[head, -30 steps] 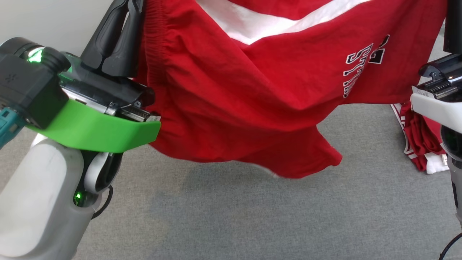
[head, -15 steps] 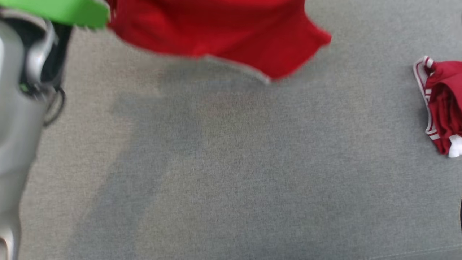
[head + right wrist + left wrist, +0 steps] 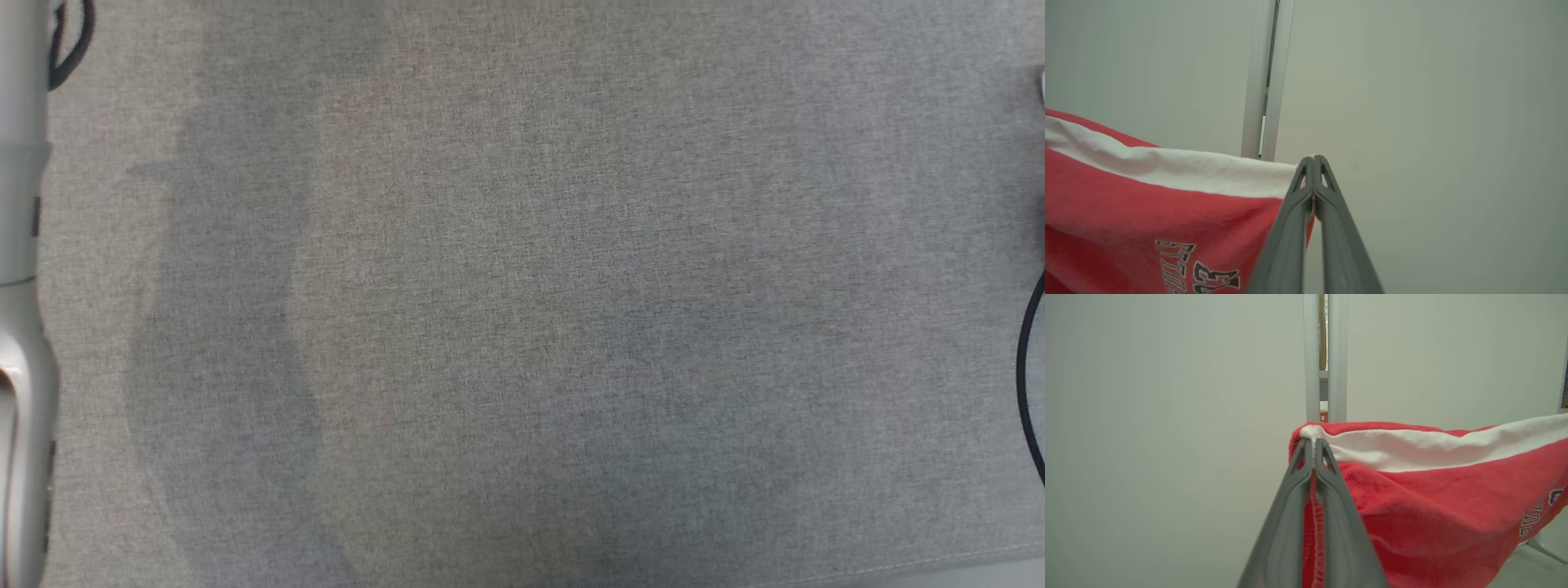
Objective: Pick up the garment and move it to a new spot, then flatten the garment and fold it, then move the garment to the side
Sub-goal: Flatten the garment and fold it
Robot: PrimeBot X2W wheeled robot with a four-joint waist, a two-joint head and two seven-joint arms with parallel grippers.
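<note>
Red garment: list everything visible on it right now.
The red garment is held up in the air, spread between both arms in front of a pale wall. The fabric looks like a soft, slightly fuzzy knit. A white band runs along its top edge, and dark block lettering sits lower, cut off at the frame. The left gripper is shut on one top corner, with a gathered red seam pinched between its fingers. The right gripper is shut on the other corner.

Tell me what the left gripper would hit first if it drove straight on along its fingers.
The left gripper, shut on the red garment, points at the pale wall; roughly in line is the upright metal post. The way there looks free, though depth is unclear.
</note>
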